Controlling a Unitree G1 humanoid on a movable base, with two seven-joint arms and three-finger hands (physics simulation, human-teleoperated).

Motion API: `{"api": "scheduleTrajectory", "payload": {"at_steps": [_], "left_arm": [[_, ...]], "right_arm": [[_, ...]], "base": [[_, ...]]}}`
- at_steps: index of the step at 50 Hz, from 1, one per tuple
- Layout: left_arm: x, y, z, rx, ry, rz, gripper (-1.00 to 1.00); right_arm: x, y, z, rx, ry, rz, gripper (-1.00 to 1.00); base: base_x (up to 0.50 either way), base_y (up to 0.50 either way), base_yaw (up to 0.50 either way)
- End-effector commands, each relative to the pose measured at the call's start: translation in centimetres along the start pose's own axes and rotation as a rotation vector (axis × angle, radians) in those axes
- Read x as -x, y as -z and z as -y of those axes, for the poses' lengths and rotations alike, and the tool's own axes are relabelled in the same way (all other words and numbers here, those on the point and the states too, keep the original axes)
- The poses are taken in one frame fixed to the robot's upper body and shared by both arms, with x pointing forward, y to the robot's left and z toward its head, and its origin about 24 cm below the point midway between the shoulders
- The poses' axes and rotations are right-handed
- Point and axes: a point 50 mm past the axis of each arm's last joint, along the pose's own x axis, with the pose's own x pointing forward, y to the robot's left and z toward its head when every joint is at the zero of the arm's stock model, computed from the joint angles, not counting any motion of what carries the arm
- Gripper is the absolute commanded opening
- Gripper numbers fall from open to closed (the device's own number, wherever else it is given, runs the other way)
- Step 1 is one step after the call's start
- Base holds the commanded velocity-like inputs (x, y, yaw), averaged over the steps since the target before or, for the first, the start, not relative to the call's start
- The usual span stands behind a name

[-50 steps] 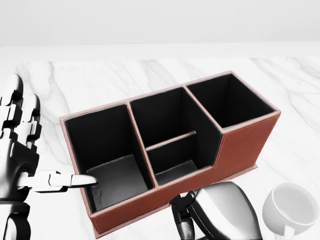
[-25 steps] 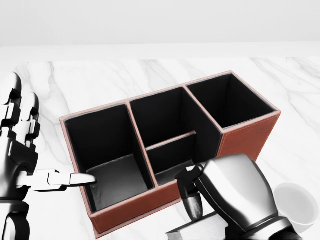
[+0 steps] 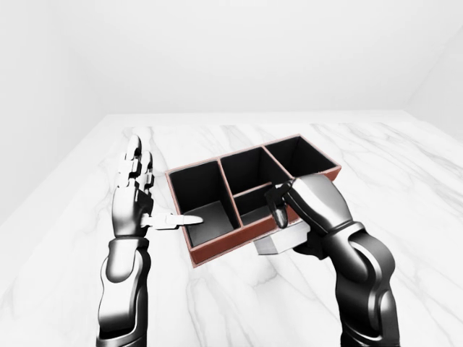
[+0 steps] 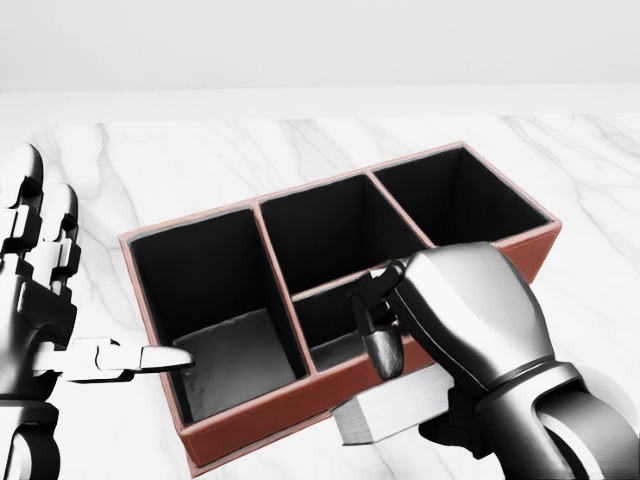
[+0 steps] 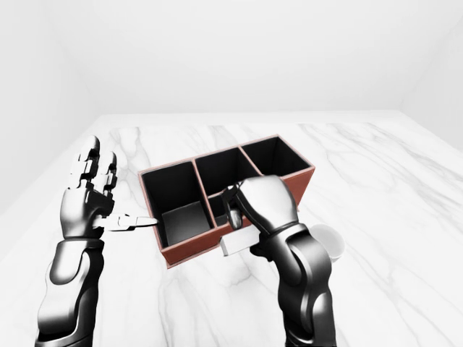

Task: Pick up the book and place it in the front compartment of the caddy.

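A red-brown caddy with black compartments lies slantwise across the middle of the head view. Its low compartment sits in the middle of the lower wall. My right hand is shut on the book, a pale grey block held under the palm. The book hangs just outside the caddy's lower wall, in front of the low compartment, and the hand covers part of that wall. My left hand stands open at the caddy's left end, fingers up, with its thumb pointing at the left wall.
A white mug stands on the marble table, to the right of my right arm in the right-eye view; the head view hides it behind the hand. Pale walls rise beyond the table's far edge.
My right hand has risen from the bottom of the head view with the book, up to the caddy's lower wall, and now covers the mug. The left hand has stayed put.
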Motion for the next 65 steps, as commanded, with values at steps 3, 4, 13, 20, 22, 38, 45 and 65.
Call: {"api": "scheduleTrajectory", "payload": {"at_steps": [3,4,13,20,22,38,45,65], "left_arm": [[0.0,0.1,0.0,0.0,0.0,-0.005,1.0],[0.0,0.1,0.0,0.0,0.0,-0.005,1.0],[0.0,0.2,-0.1,0.0,0.0,-0.008,1.0],[0.0,0.3,0.0,0.0,0.0,-0.011,1.0],[0.0,0.2,-0.1,0.0,-0.001,-0.008,1.0],[-0.1,0.2,0.0,0.001,-0.001,-0.006,1.0],[0.0,0.1,0.0,0.001,-0.001,-0.004,1.0],[0.0,0.0,-0.1,-0.001,-0.001,-0.001,1.0]], "right_arm": [[-1.4,0.1,1.2,0.024,0.053,-0.001,-1.0],[-1.4,0.1,1.3,0.024,0.053,-0.001,-1.0],[-2.4,0.0,1.6,0.018,0.068,-0.002,-1.0],[-3.8,0.2,2.1,0.012,0.081,-0.008,-1.0],[-4.2,0.3,2.5,0.007,0.092,-0.009,-1.0],[-7.0,1.2,2.5,0.019,0.098,-0.022,-1.0],[-7.7,1.4,2.3,0.025,0.094,-0.031,-1.0],[-10.1,1.0,1.7,0.053,0.09,-0.02,-1.0]], "base": [[0.0,0.0,0.0],[0.0,0.0,0.0],[0.0,0.0,0.0],[0.0,0.0,0.0],[0.0,0.0,0.0],[0.0,0.0,0.0],[0.0,0.0,0.0],[0.0,0.0,0.0]]}}
